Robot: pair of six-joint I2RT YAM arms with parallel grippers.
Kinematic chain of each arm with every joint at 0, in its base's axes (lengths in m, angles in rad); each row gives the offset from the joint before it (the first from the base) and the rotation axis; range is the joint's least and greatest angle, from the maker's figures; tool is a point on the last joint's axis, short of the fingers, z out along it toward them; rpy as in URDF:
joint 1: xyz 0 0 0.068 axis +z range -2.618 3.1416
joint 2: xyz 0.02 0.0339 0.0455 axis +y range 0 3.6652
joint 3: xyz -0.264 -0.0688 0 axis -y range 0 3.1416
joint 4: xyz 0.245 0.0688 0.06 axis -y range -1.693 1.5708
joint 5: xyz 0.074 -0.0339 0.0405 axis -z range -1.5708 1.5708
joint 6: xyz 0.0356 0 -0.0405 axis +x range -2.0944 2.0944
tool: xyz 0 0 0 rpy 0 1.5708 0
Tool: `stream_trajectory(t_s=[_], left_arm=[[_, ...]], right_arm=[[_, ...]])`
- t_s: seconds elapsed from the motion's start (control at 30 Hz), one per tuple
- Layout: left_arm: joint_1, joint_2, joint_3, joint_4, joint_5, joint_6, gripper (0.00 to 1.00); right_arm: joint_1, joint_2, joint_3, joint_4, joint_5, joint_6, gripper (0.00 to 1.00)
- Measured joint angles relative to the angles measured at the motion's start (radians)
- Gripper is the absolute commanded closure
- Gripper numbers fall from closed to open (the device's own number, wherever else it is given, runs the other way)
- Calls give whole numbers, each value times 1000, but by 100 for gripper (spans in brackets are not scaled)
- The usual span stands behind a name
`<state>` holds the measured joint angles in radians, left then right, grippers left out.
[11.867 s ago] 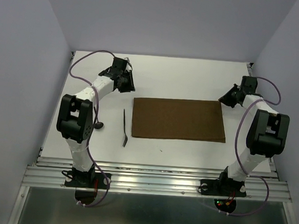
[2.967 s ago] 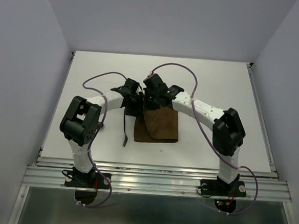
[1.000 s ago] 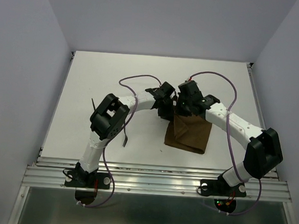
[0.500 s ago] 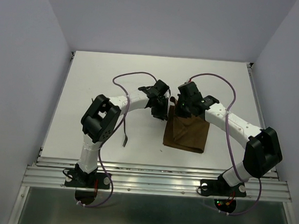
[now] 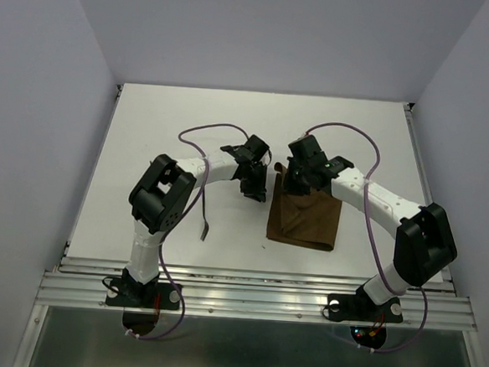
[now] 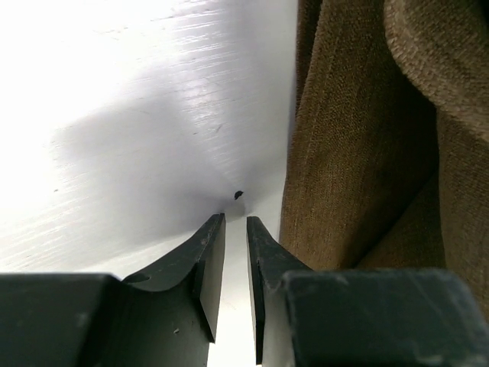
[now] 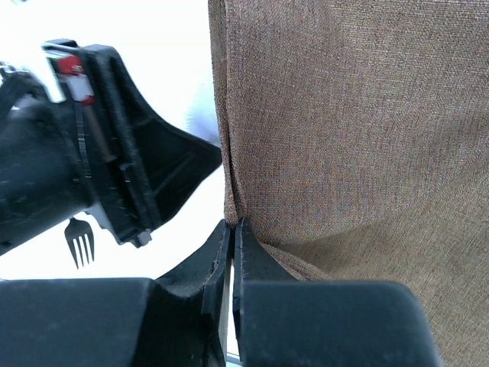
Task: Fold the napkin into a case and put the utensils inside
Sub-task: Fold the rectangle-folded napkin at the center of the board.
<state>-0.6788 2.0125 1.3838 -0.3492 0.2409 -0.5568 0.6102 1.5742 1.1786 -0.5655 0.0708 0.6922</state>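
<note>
Left claw (image 6: 235, 223) retreated; napkin (image 6: 351, 153) just beside it, right claw (image 7: 232, 226) pinching.

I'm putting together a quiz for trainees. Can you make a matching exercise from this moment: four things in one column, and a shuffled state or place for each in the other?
1. napkin
2. fork
3. left gripper
4. right gripper

a. closed on the napkin's edge
b. brown, folded
c. fingers slightly apart, nothing between them
d. lying to the left of the napkin

Pairs: 1-b, 2-d, 3-c, 4-a
</note>
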Motion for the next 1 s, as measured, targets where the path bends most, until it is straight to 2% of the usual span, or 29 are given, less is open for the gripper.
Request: stream_trajectory(t_s=[0.2,0.43,0.7,1.0], left_arm=[[14,-29,-21,30,29,0,76],[5,-82,-77,145,140,-2,85],[-13,-47,-80,245,204,-5,86],[-13,28,-80,256,208,-18,86]], right_arm=[[0,5,0,0,0,1,99],[0,5,0,1,1,1,99],[0,5,0,0,2,1,99],[0,-26,0,-83,58,-5,99]])
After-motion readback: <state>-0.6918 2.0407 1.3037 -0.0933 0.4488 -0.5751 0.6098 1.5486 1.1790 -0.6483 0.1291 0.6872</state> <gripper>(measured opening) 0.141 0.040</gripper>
